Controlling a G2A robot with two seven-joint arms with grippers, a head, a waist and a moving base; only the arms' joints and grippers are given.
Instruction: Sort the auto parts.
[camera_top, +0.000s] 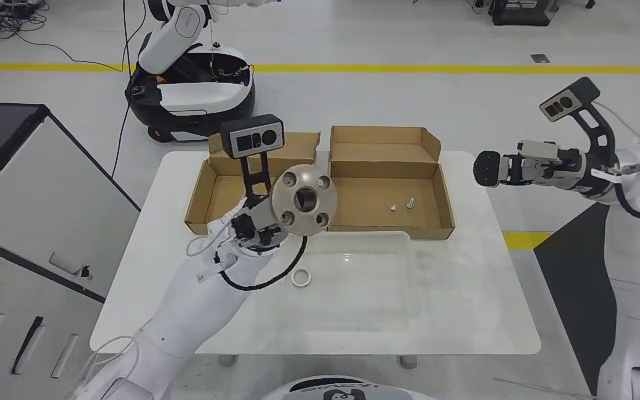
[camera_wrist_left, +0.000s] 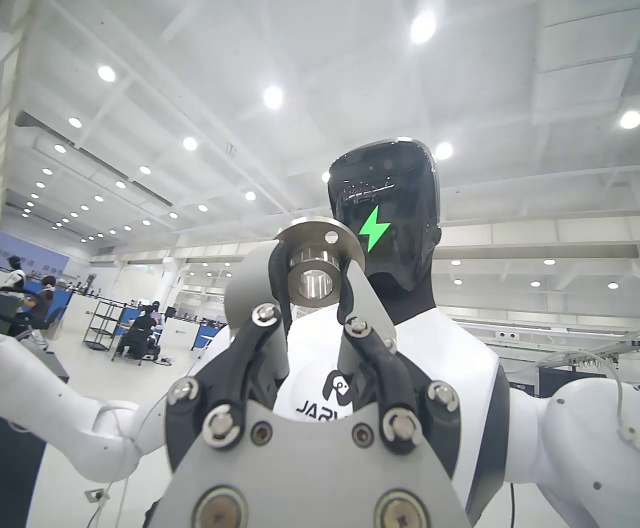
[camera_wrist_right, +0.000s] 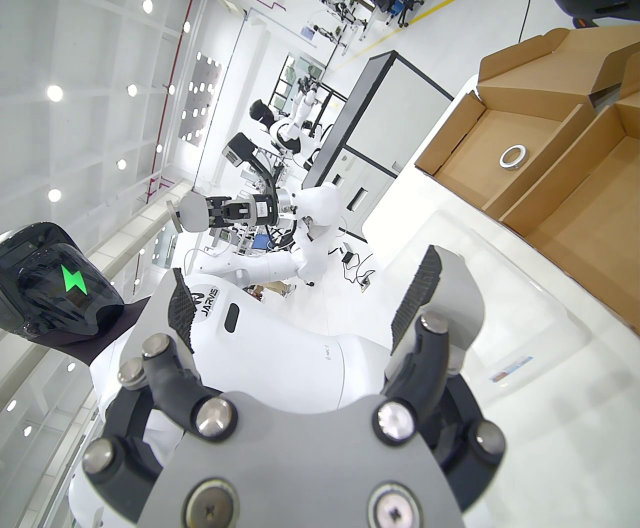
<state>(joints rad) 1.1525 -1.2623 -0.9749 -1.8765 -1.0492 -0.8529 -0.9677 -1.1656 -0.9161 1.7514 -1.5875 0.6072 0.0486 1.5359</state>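
Top view: left gripper (camera_wrist_left: 314, 286) holds a round silver metal flange with bolt holes (camera_top: 305, 200) high above the white table (camera_top: 480, 320), flat face up toward the camera. It sits in front of the left brown cardboard box (camera_top: 215, 198). Left wrist view: fingers (camera_wrist_left: 276, 267) clamped on the flange's centre hub, one each side. Right gripper (camera_wrist_right: 302, 272) hangs out past the table's right edge, fingers wide apart, nothing between them.

Left box has a silver metal ring (camera_wrist_right: 513, 156) on its floor. The right brown cardboard box (camera_top: 380, 190) has small silver bolts (camera_top: 402, 206). A white plastic ring (camera_top: 299, 278) lies at the left edge of the clear plastic tray (camera_top: 380, 295); inside or just beside, can't tell.

Step, my read: carry phase, flange picked, not yet placed. Next move calls for picking a box. The ring box looks the nearer match, not certain. Then bring the wrist over it, tip the flange down, and lower before letting go. It looks like a heavy part on a narrow hub grip, so it could swivel or slip. The white ring looks left to sort.
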